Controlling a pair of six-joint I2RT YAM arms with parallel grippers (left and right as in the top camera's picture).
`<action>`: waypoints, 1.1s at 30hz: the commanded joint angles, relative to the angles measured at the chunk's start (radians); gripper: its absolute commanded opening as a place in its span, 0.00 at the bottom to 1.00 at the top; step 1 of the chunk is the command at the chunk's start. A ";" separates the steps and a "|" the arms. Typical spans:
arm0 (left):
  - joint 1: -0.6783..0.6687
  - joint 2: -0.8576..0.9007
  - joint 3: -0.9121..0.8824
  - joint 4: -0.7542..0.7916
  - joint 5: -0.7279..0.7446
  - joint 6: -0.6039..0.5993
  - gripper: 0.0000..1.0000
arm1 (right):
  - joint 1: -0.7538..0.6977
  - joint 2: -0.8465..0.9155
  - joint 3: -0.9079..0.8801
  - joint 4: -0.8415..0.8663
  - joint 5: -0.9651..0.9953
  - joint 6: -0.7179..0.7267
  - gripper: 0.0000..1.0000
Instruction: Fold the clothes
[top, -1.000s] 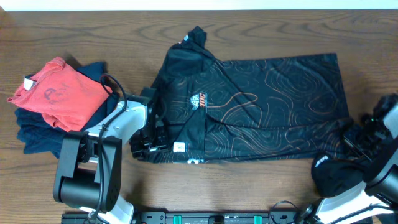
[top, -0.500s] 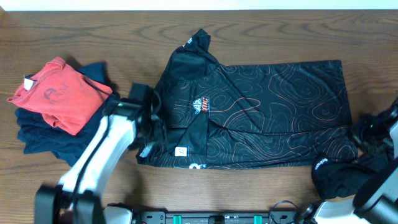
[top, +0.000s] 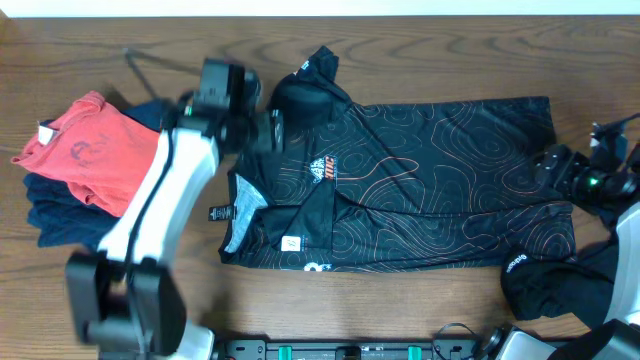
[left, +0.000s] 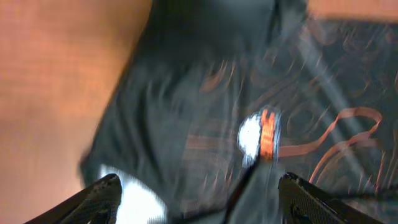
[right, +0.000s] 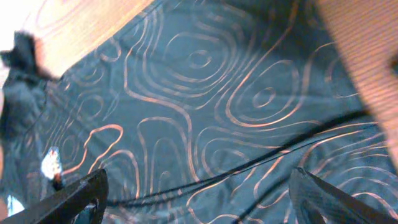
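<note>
Now the left arm (top: 175, 185) stands at the far-left shoulder of the T-shirt (top: 440, 190), having swung away from the near-left edge where it was a second ago. Seen from overhead, its jaws hover by the sleeve (top: 318, 65); whether they are spread cannot be told in this view. The shirt lies flat across the middle of the table (top: 400, 40), its near-left corner turned over to show a white label (top: 290, 242). The right arm (top: 600, 185) has likewise left the near-right hem and now sits at the shirt's right edge. Both moves suggest that one fold is laid and the next grip is being sought. A red top (top: 90, 150) on a navy pile (top: 60, 215) lies well to the left, clear of the work. A second black garment (top: 545, 280) is bunched at the near-right corner, just beside the hem, and could snag a fold from that side.

From the left wrist, blurred by motion, the jaws are spread wide with nothing between them, above the chest logo (left: 261, 134).

From the right wrist, the jaws are also spread and empty, over contour-lined cloth crossed by a raised crease (right: 249, 162).
</note>
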 joint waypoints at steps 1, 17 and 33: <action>0.034 0.163 0.152 0.037 0.076 0.083 0.84 | 0.029 -0.001 0.013 -0.008 -0.037 -0.037 0.91; 0.059 0.575 0.280 0.499 0.184 0.124 0.84 | 0.034 -0.001 0.013 -0.078 -0.007 -0.063 0.85; 0.042 0.630 0.280 0.517 0.189 0.100 0.05 | 0.039 -0.001 0.013 -0.043 0.037 -0.055 0.73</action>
